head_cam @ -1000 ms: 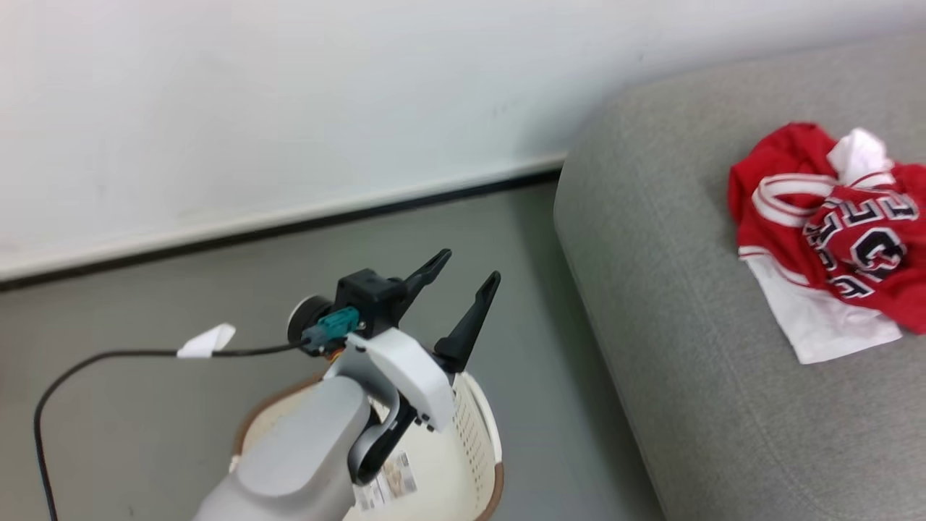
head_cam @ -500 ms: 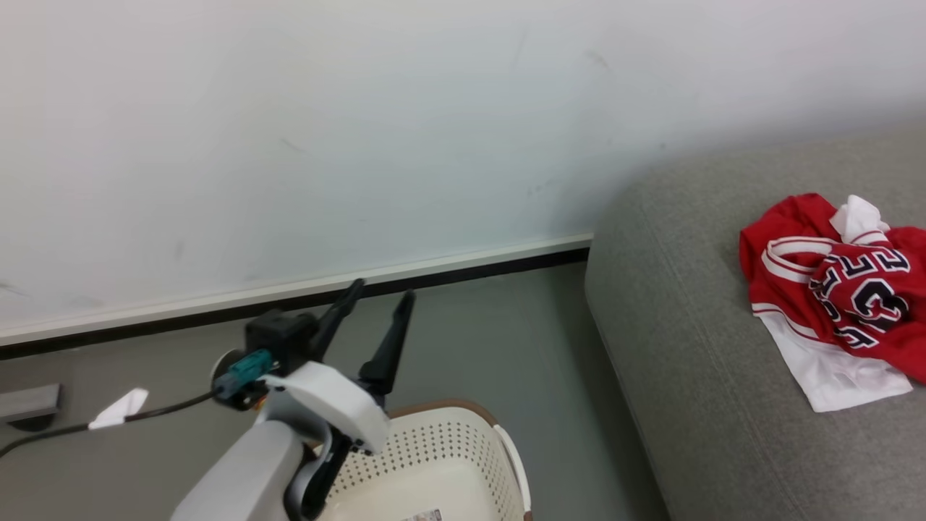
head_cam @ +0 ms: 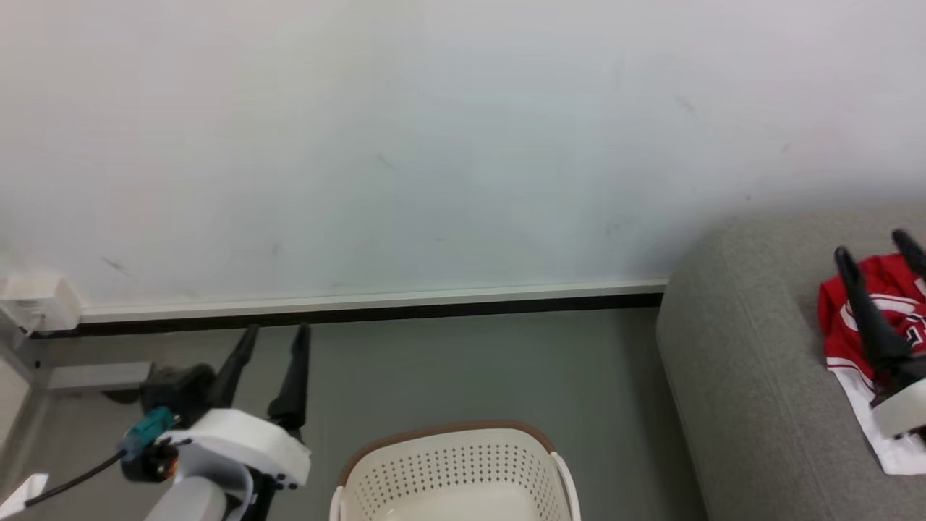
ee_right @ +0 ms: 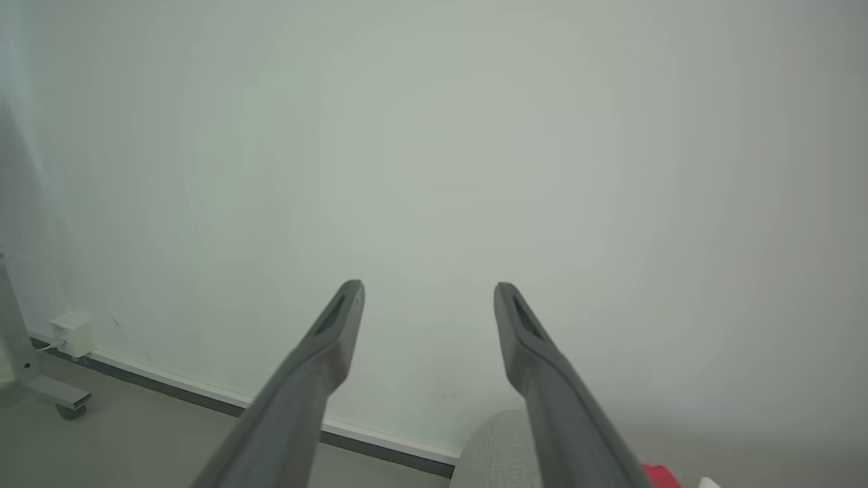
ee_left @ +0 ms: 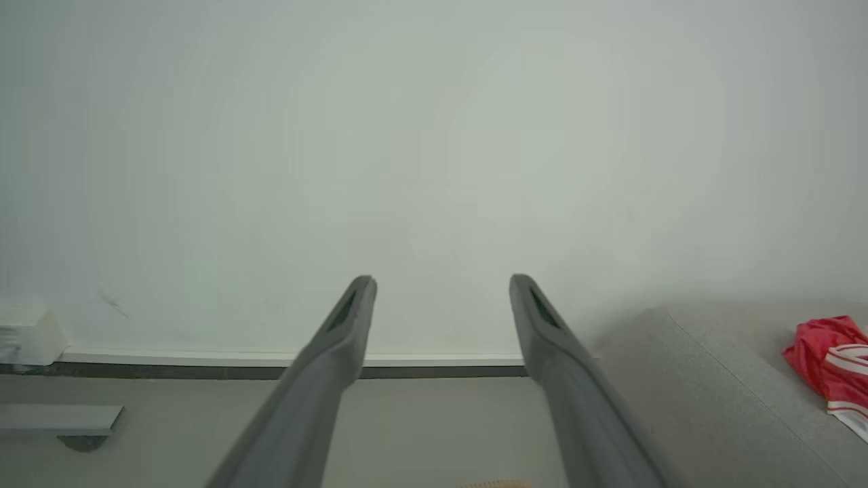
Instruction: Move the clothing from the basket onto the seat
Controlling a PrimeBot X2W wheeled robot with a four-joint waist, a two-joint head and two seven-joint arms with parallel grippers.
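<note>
The cream basket with its brown rim stands on the floor at the bottom middle; the part of its inside that I see holds no garment. Red clothing with white trim lies on the grey seat at the right. My left gripper is open and empty, left of the basket, fingers pointing at the wall. My right gripper is open in front of the clothing, partly hiding it. The left wrist view has the left gripper open, with the seat and clothing at right. The right gripper is open and faces the wall.
A white wall with a dark baseboard runs behind everything. A white socket box and a grey stand foot sit at the far left. A black cable with a white tag hangs from my left wrist. Grey floor lies between basket and seat.
The head camera has swung up and left, so the whole picture shifted. My left gripper has gone from above the basket to its left side. My right gripper has come in at the right.
</note>
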